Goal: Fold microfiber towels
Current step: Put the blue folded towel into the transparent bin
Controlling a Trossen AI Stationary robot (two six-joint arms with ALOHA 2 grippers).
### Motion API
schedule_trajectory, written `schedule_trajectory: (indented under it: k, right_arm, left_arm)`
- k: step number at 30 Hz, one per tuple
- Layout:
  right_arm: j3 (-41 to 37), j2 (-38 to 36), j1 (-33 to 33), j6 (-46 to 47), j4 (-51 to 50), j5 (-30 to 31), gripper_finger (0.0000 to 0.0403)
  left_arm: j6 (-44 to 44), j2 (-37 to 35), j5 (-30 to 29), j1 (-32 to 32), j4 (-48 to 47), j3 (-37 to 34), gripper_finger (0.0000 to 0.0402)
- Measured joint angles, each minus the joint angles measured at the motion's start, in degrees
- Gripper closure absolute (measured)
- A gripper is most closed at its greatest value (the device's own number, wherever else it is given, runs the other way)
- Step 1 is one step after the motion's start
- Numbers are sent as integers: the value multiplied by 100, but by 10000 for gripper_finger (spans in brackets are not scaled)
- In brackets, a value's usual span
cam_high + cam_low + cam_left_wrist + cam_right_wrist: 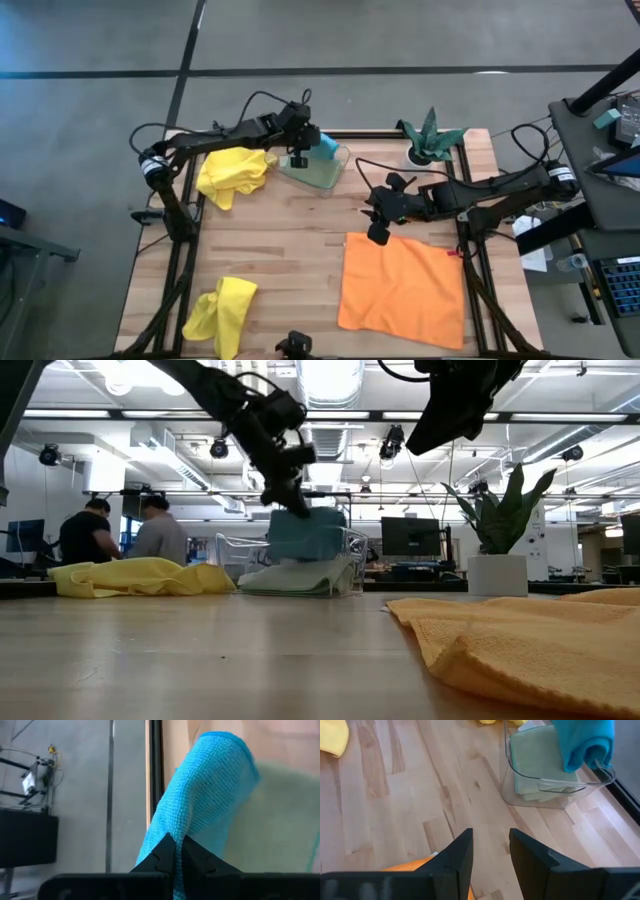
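A turquoise towel (327, 142), folded into a thick bundle, lies at the far end of the clear tray (338, 176), over a folded sage green towel (535, 765). My left gripper (175, 851) is shut on the turquoise towel, just above the tray. An orange towel (400, 290) lies spread flat at the near right. My right gripper (490, 845) hangs open over bare wood beyond its far left corner, with nothing between the fingers. One crumpled yellow towel (235, 175) lies left of the tray. Another yellow towel (222, 310) lies at the near left edge. My left gripper pinches the turquoise towel between its two fingers at one end of the folded bundle (172, 827), several layers thick. The fingers slant down from the table's left. The towel runs on away from the fingertips, its far part (585, 742) drooping over the tray's rim.
A small green plant in a white pot (432, 138) stands at the far right. Bare wood lies between the tray and the orange towel. In the low view, people sit at desks in the room behind the table.
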Motion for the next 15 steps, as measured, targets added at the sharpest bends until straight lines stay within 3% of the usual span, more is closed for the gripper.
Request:
schedule_trajectory:
  k: [6,15]
  right_arm:
    - [-22,0,0,-2,-1,1,284]
    - [-52,0,-2,-68,0,3,284]
  left_arm:
    - [138,-4,-381,-47,1303,-905,401]
    - [245,-251,-519,-523,1324,-1420,401]
